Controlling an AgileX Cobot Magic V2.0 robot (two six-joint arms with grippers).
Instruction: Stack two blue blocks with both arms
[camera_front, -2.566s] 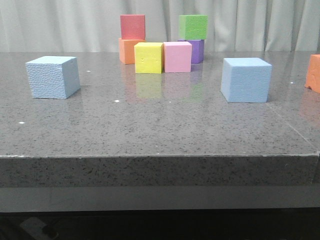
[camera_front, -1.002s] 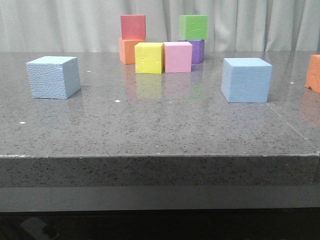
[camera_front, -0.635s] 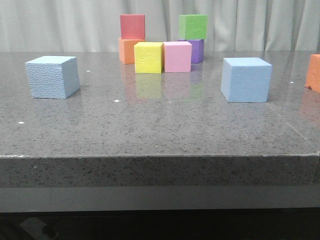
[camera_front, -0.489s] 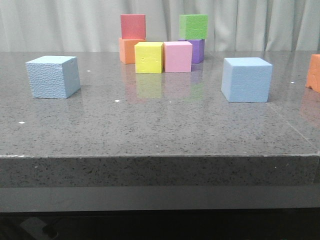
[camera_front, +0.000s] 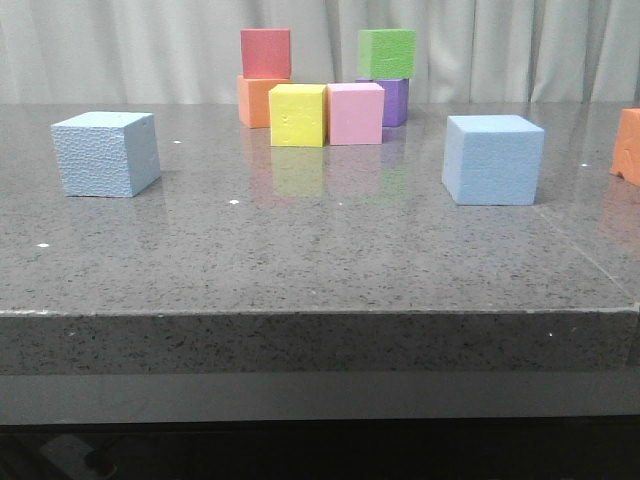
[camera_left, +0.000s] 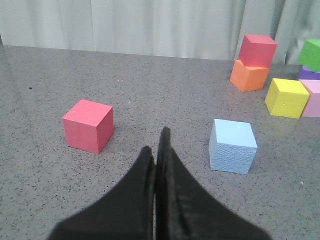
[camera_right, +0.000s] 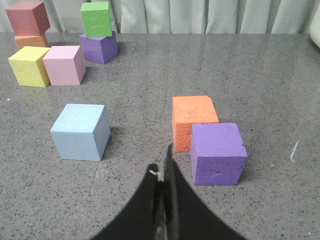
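Fingers pressed together and holding nothing, the left gripper (camera_left: 156, 150) hangs above the grey stone table (camera_front: 320, 260), one blue block (camera_left: 232, 146) sitting apart from its tips and a red cube (camera_left: 87, 125) on the other side. The right gripper (camera_right: 164, 175) is likewise closed and empty, near an orange cube (camera_right: 192, 117) touching a purple cube (camera_right: 217, 152). The second blue block (camera_right: 81, 131) rests alone on the table's right half, well apart from the first.
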